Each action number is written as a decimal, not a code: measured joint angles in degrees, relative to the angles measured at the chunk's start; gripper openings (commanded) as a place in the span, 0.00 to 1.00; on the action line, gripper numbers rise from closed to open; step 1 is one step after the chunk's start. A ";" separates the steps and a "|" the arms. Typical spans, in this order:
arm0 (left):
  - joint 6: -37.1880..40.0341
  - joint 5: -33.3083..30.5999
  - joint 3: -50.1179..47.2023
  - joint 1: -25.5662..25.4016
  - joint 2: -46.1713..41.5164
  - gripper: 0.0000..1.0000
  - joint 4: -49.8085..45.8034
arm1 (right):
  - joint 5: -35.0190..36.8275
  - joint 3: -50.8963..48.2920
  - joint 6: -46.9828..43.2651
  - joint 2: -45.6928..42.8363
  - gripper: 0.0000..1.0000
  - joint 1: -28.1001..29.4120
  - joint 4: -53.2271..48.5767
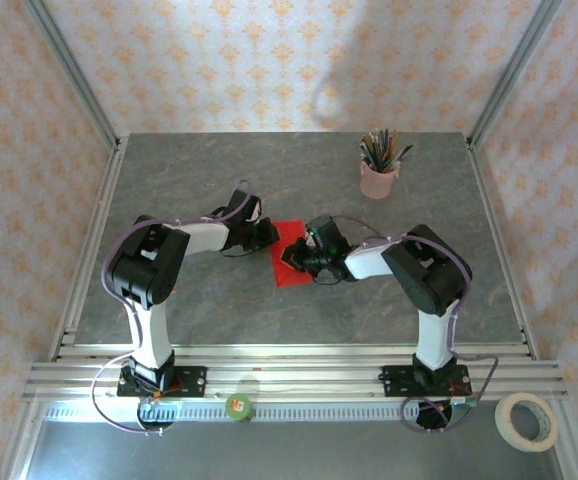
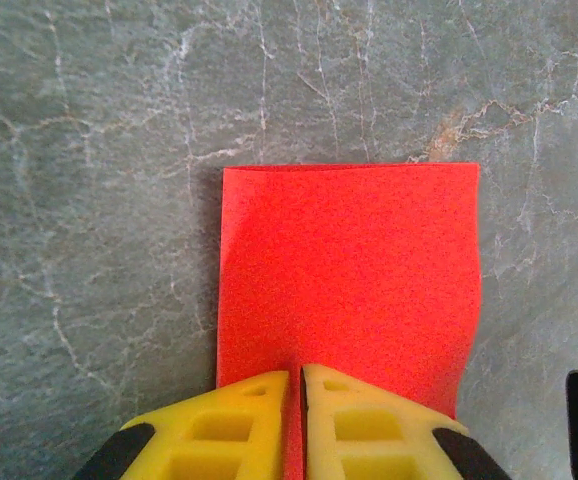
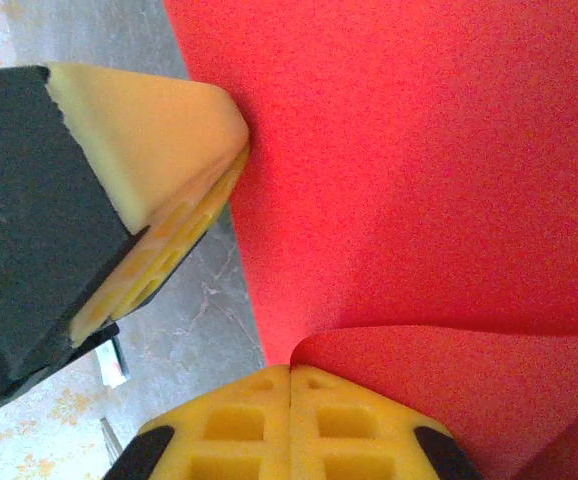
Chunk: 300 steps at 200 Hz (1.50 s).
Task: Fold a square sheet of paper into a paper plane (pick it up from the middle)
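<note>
Two grippers meet on the square sheet of paper [image 1: 288, 277], red, lying at the middle of the table [image 1: 219, 300]. Left gripper [image 2: 294, 378] comes in from 10 o'clock, its yellow fingers all but together and just over the sheet, red showing in the slit. Right gripper [image 3: 290, 372] comes from 3 o'clock, fingers pressed flat together, nipping a lifted fold of the sheet. Pink pencil cup [image 1: 379, 178] stands well apart at 1 o'clock.

A pink pencil cup [image 1: 379, 178] stands upright on the grey, marble-like table [image 1: 219, 320], near its far edge, with several pencils [image 1: 382, 148] standing in it. Far nearer to the camera than the cup, and to its right, a roll of pale tape [image 1: 527, 421] lies flat. A small round green thing [image 1: 239, 407] lies nearer than the cup and to its left, beside a metal rail [image 1: 299, 375].
</note>
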 measured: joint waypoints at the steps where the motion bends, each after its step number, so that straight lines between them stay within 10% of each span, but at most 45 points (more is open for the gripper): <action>1: 0.02 0.00 0.00 0.00 0.00 0.17 0.00 | -0.02 0.00 0.00 0.00 0.00 0.00 0.02; 300: 0.02 0.09 0.00 0.00 0.11 0.17 0.07 | 0.59 -0.52 2.97 1.66 0.00 0.00 3.82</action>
